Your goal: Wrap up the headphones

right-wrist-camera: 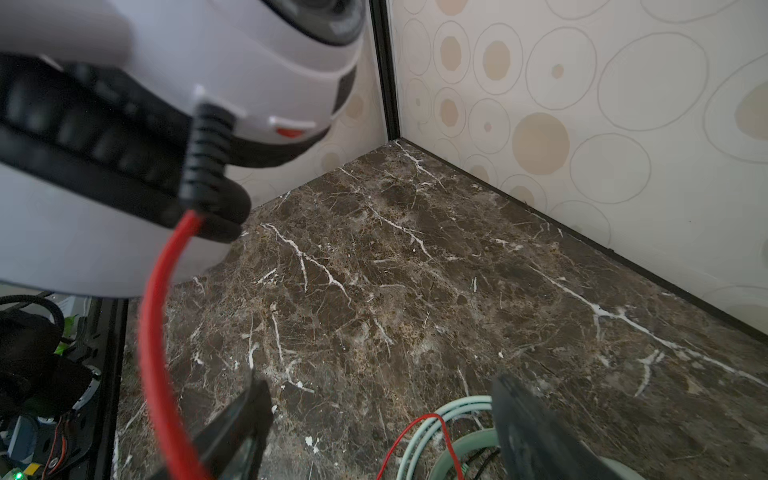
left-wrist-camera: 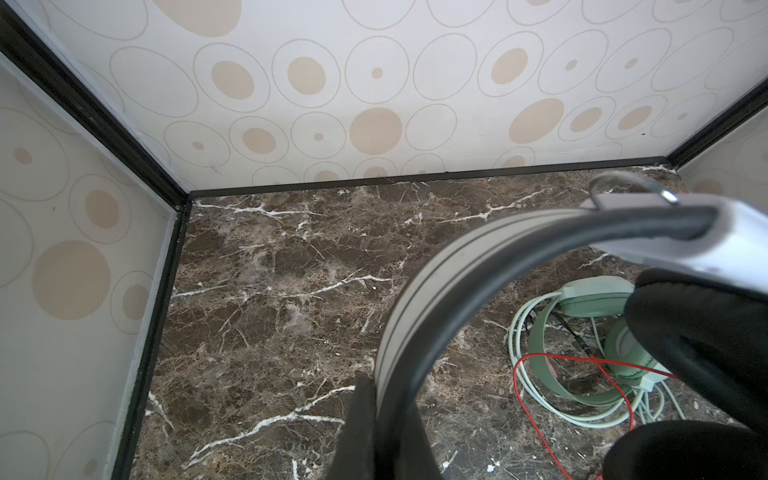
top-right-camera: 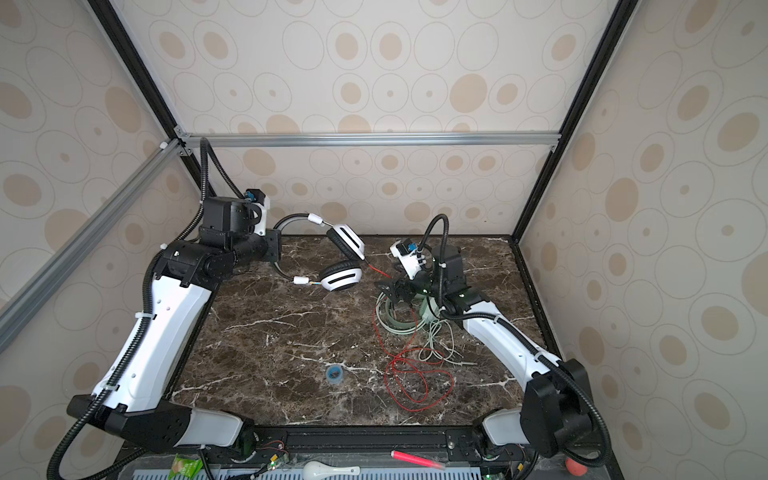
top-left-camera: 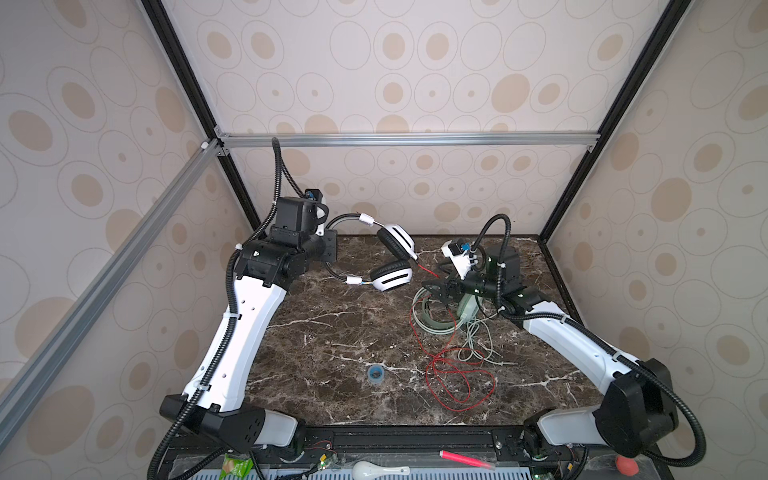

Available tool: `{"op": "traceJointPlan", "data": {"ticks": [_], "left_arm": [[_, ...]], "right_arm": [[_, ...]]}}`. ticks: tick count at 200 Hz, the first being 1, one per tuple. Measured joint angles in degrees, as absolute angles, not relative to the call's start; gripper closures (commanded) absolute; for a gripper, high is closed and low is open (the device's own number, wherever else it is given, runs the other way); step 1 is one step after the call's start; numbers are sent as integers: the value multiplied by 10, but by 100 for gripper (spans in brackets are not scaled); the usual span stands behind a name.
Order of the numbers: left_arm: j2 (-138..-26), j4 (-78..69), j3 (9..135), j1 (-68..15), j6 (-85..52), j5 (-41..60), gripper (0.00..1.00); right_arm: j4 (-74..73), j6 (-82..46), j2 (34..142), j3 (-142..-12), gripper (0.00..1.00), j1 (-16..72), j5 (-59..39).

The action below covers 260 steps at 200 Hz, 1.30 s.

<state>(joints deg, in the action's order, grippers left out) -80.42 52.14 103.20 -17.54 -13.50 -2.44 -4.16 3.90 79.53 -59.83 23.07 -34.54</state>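
The white-and-black headphones hang above the back of the marble table, earcups pointing right. My left gripper is shut on their headband. Their thin red cord leaves the upper earcup and falls into loose loops at the front right. My right gripper stands open just right of the earcups, the cord running past one finger, outside the gap. Under it lie the mint-green headphones with their pale cord tangled beside them.
A small blue ring lies on the table near the front middle. The enclosure's walls stand close behind and on both sides. On the front rail lie a pink marker, a white spoon and a green packet.
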Motion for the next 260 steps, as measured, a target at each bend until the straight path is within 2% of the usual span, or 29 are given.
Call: {"op": "traceJointPlan", "data": {"ticks": [77,104,210,217,230,260], "left_arm": [[-809,537,1123,-175,-153,-15,100],[-820,545,1147,-175,-159,-13,100],[-830,554,1167,-175,-178,-9,100],[-830,554,1167,-175,-180,-9,100],[-832,554,1167,-175,-183,-9,100],[-840,555,1174,-175,-188,-8,100]], "right_arm": [[-137,-17,847,-597,16,222,-366],[-185,-53,852,-585,23,214,-373],[-338,-200,911,-522,26,212,-361],[-343,-206,911,-517,28,212,-360],[-356,-215,911,-509,38,212,-358],[-370,-227,911,-497,40,212,-353]]}}
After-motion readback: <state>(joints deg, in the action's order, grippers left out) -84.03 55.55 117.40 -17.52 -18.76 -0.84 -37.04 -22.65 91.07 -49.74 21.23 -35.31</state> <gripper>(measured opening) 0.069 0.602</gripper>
